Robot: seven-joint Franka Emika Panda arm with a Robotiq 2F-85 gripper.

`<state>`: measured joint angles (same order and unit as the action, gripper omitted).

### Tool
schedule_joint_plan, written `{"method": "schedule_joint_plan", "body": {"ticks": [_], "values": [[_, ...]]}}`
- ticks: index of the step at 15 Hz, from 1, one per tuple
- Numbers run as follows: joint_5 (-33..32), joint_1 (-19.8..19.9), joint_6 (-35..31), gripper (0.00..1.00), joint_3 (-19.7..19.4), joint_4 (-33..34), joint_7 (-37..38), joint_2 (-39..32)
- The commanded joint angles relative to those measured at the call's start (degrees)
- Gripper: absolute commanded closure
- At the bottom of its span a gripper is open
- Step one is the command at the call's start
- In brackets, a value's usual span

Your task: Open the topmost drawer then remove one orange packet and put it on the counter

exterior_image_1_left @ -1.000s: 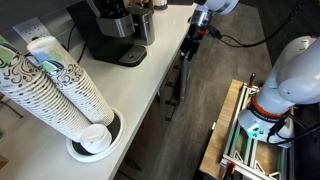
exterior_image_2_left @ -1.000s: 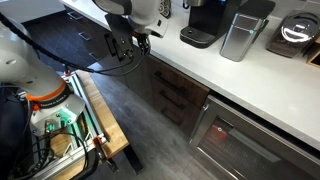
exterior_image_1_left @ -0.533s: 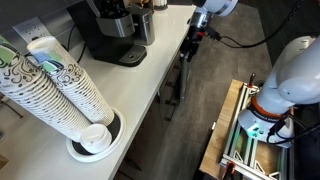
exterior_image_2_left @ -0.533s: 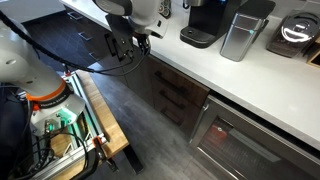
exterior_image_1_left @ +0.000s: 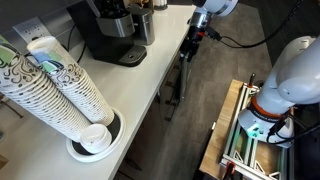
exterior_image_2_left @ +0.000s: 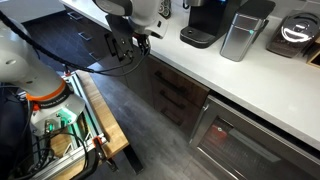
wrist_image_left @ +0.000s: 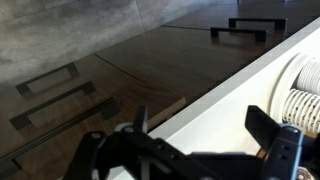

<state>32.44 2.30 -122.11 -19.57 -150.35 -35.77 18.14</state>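
Note:
My gripper [exterior_image_1_left: 192,40] [exterior_image_2_left: 128,45] hangs at the front edge of the long off-white counter [exterior_image_1_left: 140,90] [exterior_image_2_left: 230,75]. In the wrist view its two black fingers [wrist_image_left: 200,122] are spread apart and empty, straddling the counter's edge [wrist_image_left: 250,75]. Dark cabinet fronts [wrist_image_left: 170,55] run under that edge, with a thin tan strip [wrist_image_left: 162,108] just below it. The top drawer is slightly pulled out. I can tell the topmost drawer's front apart from the other fronts. The orange packets are hidden.
A black coffee machine [exterior_image_1_left: 110,30] [exterior_image_2_left: 205,20] and a metal canister [exterior_image_2_left: 242,35] stand on the counter. Stacks of paper cups [exterior_image_1_left: 60,90] lie nearby. Lower drawers with bar handles [exterior_image_2_left: 170,100] and a glass-door fridge [exterior_image_2_left: 240,145] sit below. A wooden cart [exterior_image_1_left: 245,135] [exterior_image_2_left: 85,120] stands on the floor.

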Motion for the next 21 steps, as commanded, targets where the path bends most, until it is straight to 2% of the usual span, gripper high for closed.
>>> {"method": "schedule_joint_plan", "body": {"ticks": [1,3,4,6,10,14,15,16,21], "values": [[3.2,1.0,1.7,0.0,0.0,1.6,-0.2,-7.0],[6.2,2.0,-4.0,0.0,1.3,0.9,3.2,-11.1],[9.0,2.2,-7.4,0.0,1.4,0.7,2.6,-13.4],[17.5,2.6,-11.7,0.0,2.1,1.3,0.8,-18.4],[35.2,4.9,-15.5,0.0,5.6,4.3,-8.1,-27.2],[47.3,7.2,-16.3,0.0,8.0,7.9,-18.0,-34.1],[49.2,7.5,-16.4,0.0,8.2,8.6,-20.0,-35.5],[44.8,6.8,-15.8,0.0,7.7,6.3,-15.7,-31.6],[45.2,6.9,-15.8,0.0,8.0,7.0,-16.3,-32.4]]}}
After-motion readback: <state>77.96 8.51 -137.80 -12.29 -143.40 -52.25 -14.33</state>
